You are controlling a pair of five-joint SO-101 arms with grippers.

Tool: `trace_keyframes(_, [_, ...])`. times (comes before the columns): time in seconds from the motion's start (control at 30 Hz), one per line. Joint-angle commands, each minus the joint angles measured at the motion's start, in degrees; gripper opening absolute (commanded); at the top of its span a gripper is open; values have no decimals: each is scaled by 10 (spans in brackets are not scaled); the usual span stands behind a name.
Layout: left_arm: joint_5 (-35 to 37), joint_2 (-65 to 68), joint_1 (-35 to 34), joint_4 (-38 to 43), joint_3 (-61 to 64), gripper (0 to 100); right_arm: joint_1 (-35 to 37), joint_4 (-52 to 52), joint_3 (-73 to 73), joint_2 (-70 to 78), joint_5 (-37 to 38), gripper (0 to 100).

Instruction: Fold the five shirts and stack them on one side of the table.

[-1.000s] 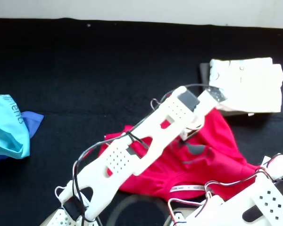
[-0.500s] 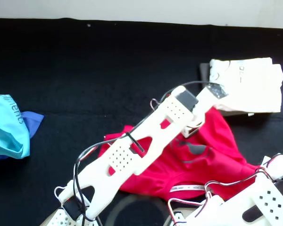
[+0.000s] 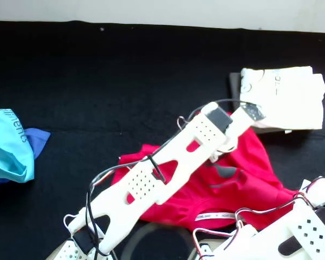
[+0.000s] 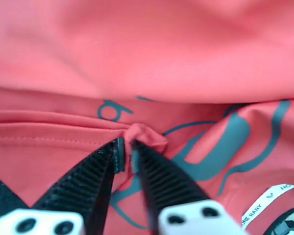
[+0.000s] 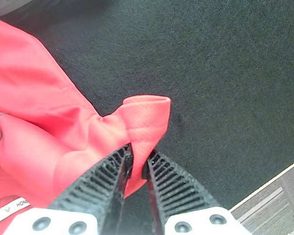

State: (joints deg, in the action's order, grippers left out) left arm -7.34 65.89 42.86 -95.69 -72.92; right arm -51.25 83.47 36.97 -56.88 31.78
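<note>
Left claw: my left gripper (image 4: pixel 127 155) is clenched on a small pucker of the red shirt (image 3: pixel 244 184), close by the grey-blue print on the cloth.

Right claw: my right gripper (image 5: pixel 136 164) is clamped on a folded-over flap at the shirt's edge, with bare black table (image 3: pixel 124 70) just past it.

Where the shirt lies: lower centre to lower right of the high view, rumpled and not yet folded. It is widest across the frame, with a peak rising to the upper right.

Grip points: in the high view the left arm runs from the lower left up to that peak. The right arm sits at the lower right, by the shirt's right-hand corner. I hold it by the grey-blue print and at the right corner, while the left end lies loose.

The relation that counts: the folded white shirt (image 3: pixel 284 97) sits on a darker folded piece at the upper right, just up and right of the left claw. The red peak comes right up to that pile; I cannot tell whether they touch.

Nearer arm: I judge the left arm nearer the pile, so any lift or spread should pull away from it, toward the lower left.

Waiting: a cyan shirt (image 3: pixel 8 146) and a blue shirt (image 3: pixel 37 140) lie bunched at the left edge, well apart.
</note>
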Motion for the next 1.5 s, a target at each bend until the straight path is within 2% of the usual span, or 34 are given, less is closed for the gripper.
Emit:
trace_keyframes(0.0, [4, -19, -9, -13, -44, 10, 5, -9, 0, 5, -4, 5])
trace_keyframes(0.17, [4, -51, -58, -55, -117, 10, 7, -19, 0, 6, -6, 5])
trace_keyframes(0.4, [4, -168, -164, -58, -90, 10, 101, -43, -6, 7, -23, 5])
trace_keyframes(0.5, [2, -246, -203, -59, -17, 10, 139, -37, -22, 7, -47, 5])
trace_keyframes(0.67, [0, -396, -285, -57, 176, 10, 178, -13, -52, 6, -45, 5])
trace_keyframes(0.83, [-42, -518, -380, -56, 331, 10, 227, 27, -27, 2, -43, 5])
trace_keyframes(1.1, [-114, -578, -531, -56, 403, 10, 318, 27, -4, 1, -46, 5])
trace_keyframes(1.3, [-139, -582, -621, -58, 403, 10, 431, 16, -138, 69, -69, 5])
trace_keyframes(1.47, [-168, -582, -710, -59, 405, 10, 489, 99, -332, 243, -123, 5])
